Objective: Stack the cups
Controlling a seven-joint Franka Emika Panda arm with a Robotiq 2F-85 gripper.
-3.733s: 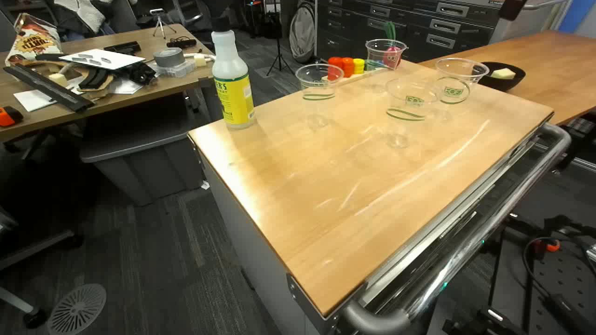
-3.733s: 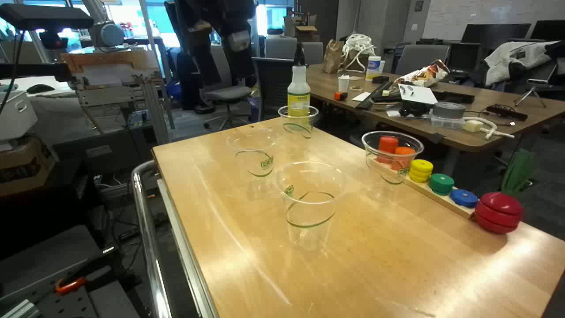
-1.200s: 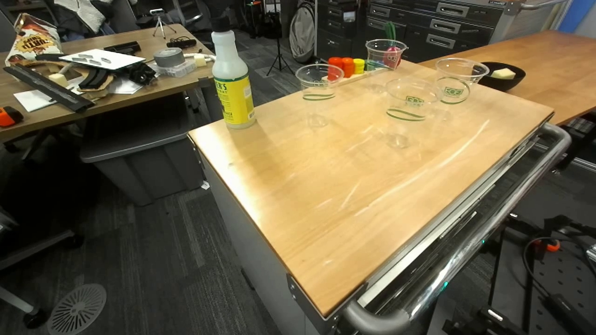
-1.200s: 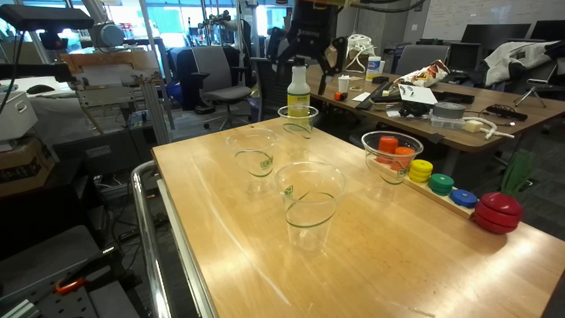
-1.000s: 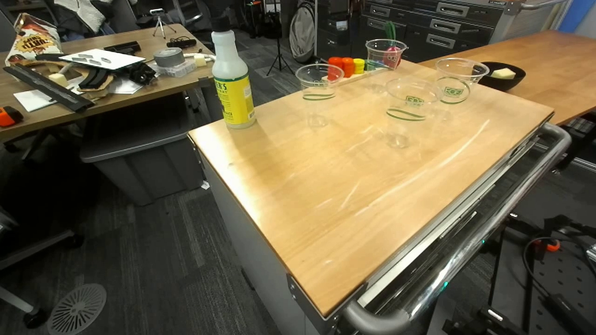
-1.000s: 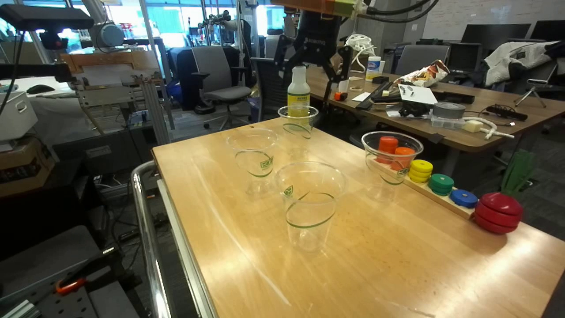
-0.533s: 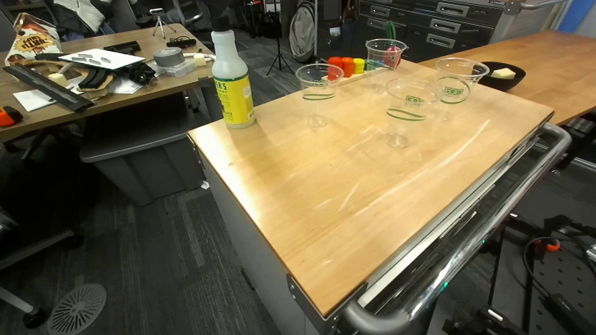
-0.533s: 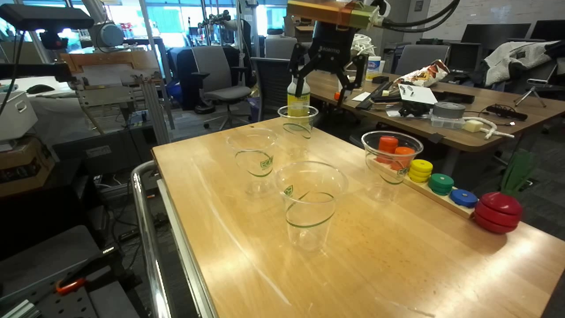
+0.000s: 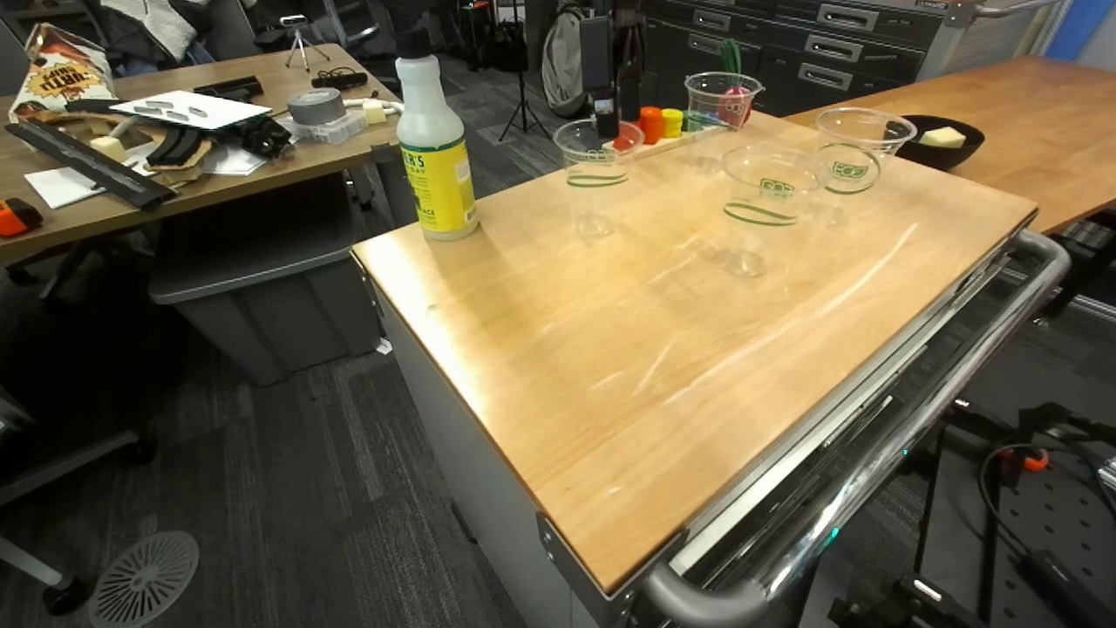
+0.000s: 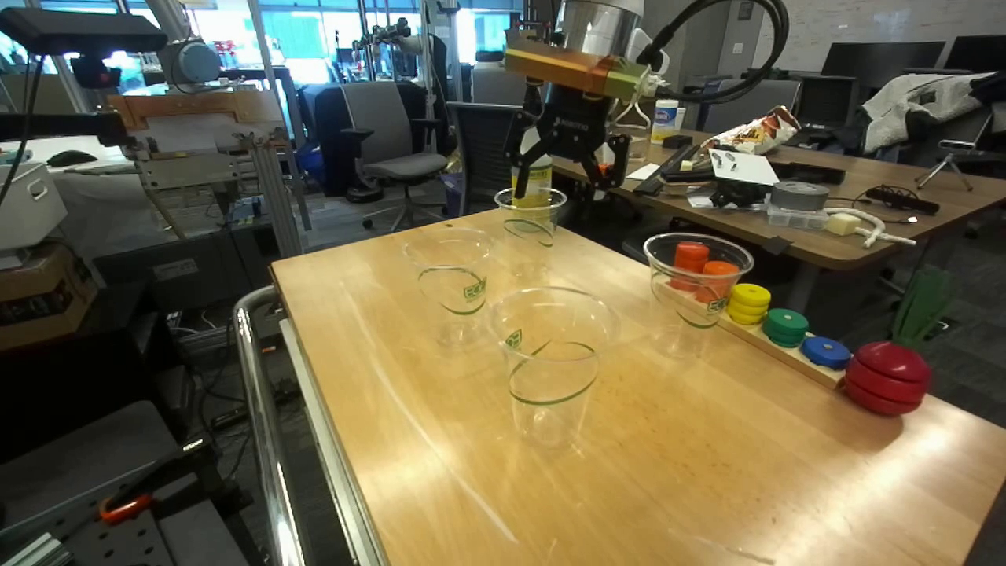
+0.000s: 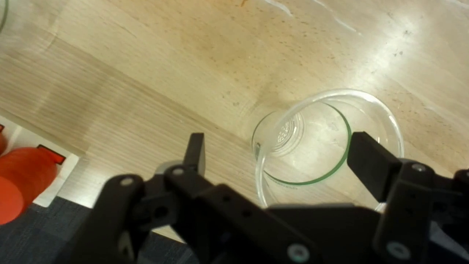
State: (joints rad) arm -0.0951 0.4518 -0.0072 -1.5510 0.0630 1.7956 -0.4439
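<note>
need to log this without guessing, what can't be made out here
Wrist view: part of the rim of a cup, covered by the gripper.
Wrist view: whether a finger touches that cup; they overlap, depth unclear.
Wrist view: most of another cup, cut off at the upper left corner.
In an exterior view: the top of the yellow-labelled bottle, hidden behind the gripper.

From where I'm standing the arm [image 10: 599, 27] hangs in from up top, gripper [image 10: 563, 185] pointing pretty much down. Both black fingers [image 11: 372, 165] are spread wide, with a big gap between them.
</note>
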